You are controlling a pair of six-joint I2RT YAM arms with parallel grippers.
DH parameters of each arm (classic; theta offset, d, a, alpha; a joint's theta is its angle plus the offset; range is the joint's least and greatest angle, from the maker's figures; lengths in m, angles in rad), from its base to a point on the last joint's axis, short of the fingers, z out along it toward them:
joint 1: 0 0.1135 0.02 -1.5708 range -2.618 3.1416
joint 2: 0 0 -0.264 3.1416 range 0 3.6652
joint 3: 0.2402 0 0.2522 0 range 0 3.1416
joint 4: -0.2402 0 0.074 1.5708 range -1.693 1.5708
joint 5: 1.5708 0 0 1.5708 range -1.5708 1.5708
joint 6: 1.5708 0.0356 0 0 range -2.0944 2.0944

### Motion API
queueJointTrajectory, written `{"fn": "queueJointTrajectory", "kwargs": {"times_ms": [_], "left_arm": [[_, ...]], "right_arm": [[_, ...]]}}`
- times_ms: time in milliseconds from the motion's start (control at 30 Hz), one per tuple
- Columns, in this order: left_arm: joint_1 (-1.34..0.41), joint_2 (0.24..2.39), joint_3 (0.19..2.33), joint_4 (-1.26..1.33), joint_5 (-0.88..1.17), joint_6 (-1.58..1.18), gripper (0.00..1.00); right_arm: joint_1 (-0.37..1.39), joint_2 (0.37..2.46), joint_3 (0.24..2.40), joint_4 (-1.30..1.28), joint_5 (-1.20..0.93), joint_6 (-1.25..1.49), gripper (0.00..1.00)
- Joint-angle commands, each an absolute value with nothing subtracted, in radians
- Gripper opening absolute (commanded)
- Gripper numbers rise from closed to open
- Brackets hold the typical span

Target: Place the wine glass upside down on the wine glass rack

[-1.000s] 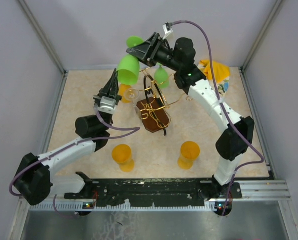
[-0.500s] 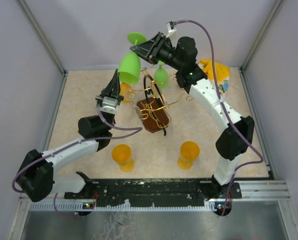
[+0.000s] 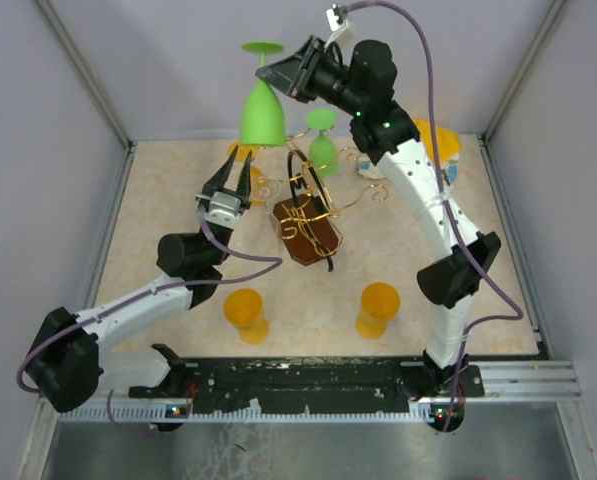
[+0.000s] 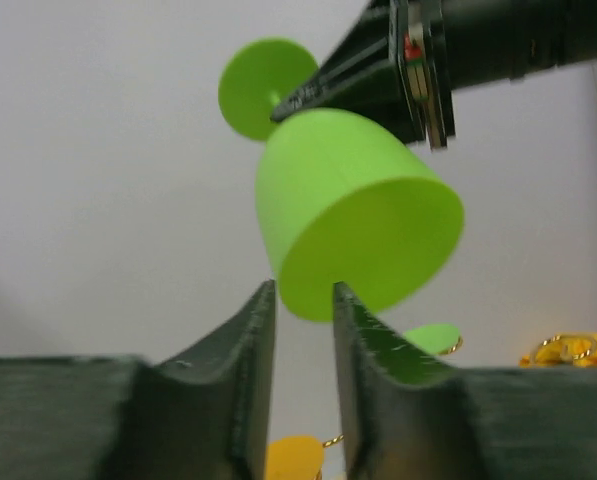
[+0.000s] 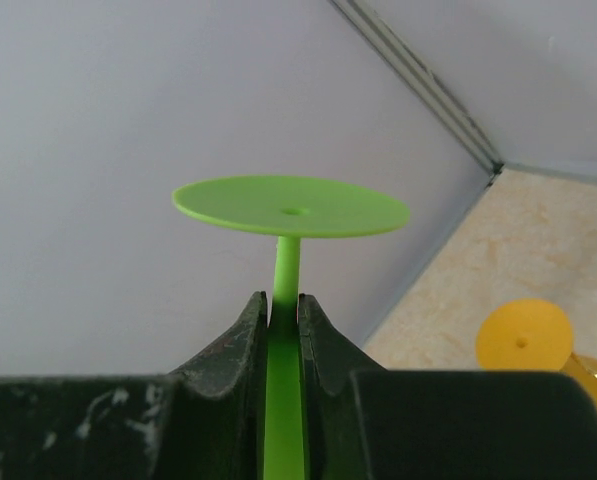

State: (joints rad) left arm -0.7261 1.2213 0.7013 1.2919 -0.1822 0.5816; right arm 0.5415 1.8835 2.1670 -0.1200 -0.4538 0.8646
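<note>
1. Right wrist view: the right gripper (image 5: pixel 283 312) pinches the stem of the inverted wine glass (image 5: pixel 290 207).
2. Below the bowl, the left gripper (image 4: pixel 303 300) is slightly parted and empty.
3. Further below stands the wine glass rack (image 3: pixel 303 205); I would descend slowly, with the stem vertical.

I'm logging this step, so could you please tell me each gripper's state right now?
Left gripper: open, holding nothing.
Right gripper: closed on the green wine glass stem.

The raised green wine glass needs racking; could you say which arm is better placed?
Right: the right pincer grips the wine glass by its stem, foot up; the left pincer is open and empty.
</note>
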Motion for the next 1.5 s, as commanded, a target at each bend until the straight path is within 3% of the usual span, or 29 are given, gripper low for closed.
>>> {"fn": "queueJointTrajectory", "kwargs": {"times_ms": [0,167,300,633,867,1167,1333,1467], "left_arm": [[-0.738,1.178,0.660,1.202,-0.178,0.508,0.41],[-0.739,1.140,0.634,1.065,-0.198,0.448,0.48],[-0.739,1.091,0.631,0.953,-0.254,0.393,0.52],[-0.735,1.063,0.815,0.545,-0.446,0.212,0.55],[-0.682,1.091,0.986,0.246,-0.484,0.012,0.57],[-0.565,1.104,0.985,0.178,-0.380,-0.071,0.59],[-0.534,1.082,0.952,0.191,-0.348,-0.071,0.58],[-0.526,1.080,0.943,0.193,-0.334,-0.056,0.59]], "right_arm": [[0.548,1.914,2.402,-0.235,-0.355,0.638,0.00],[0.547,1.848,2.365,-0.259,-0.211,0.468,0.00],[0.543,1.716,2.167,-0.202,-0.040,0.278,0.00],[0.446,1.391,1.727,-0.092,0.283,-0.084,0.00],[0.346,1.254,1.529,-0.063,0.363,-0.150,0.00],[0.288,1.143,1.213,0.060,0.292,-0.217,0.00],[0.200,1.077,0.994,0.283,0.071,-0.167,0.00],[0.134,1.088,0.939,0.349,-0.103,-0.093,0.00]]}}
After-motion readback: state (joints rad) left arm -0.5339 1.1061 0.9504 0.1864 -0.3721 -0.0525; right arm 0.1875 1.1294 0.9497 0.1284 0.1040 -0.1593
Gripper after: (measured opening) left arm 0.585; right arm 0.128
